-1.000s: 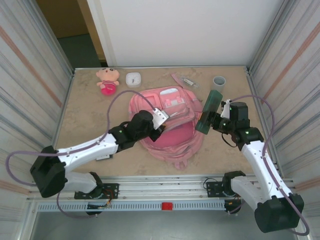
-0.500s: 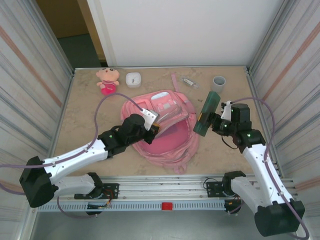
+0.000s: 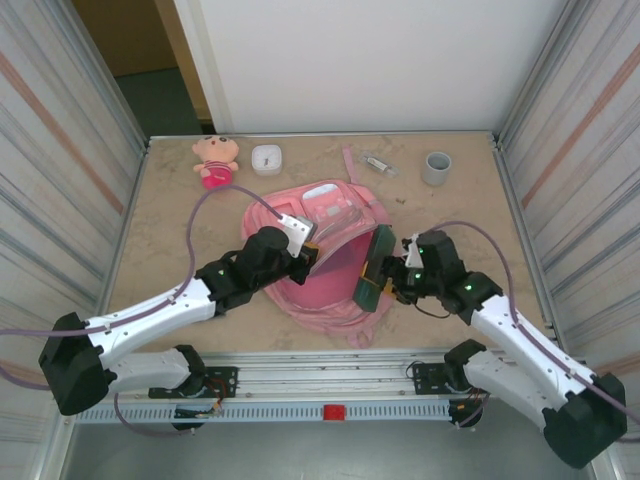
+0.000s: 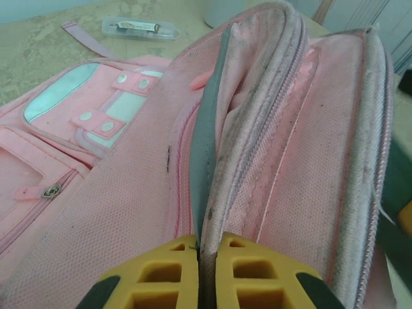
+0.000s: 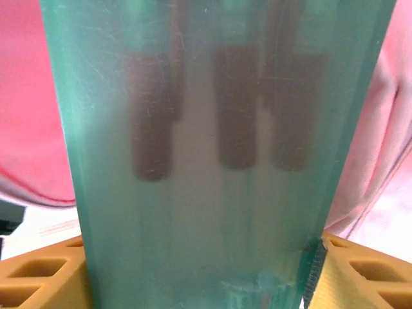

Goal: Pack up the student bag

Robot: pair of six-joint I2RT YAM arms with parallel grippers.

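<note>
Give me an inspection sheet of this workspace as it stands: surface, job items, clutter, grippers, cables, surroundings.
Surface: beige stone-look table, nothing spilled.
Job's things: student bag lying flat, main compartment open; green translucent case, dark pens inside, at its opening.
Clutter: plush doll, white box, clear pen case, grey cup, along the far edge.
Grippers: left gripper pinching the bag's rim; right gripper clamping the case.
Cables: lilac cable arching over the left arm, second cable over the right.
Surroundings: ribbed metal side walls, white back wall.
</note>
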